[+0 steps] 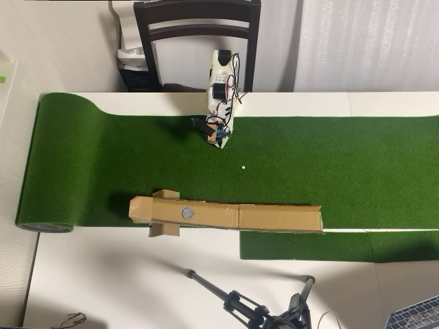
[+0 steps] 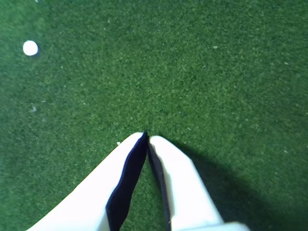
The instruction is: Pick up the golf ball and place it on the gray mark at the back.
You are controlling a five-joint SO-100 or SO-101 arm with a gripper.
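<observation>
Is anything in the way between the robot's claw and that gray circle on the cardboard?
Nothing solid: bare turf lies between the gripper and the gray mark, with a tiny white speck off to one side. Only the near edge of the cardboard strip must be crossed. No golf ball shows.

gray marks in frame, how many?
1. The gray mark lies on the cardboard track, near its left end in the overhead view. The wrist view shows none. The arm covers a little turf, so another could be hidden.
</observation>
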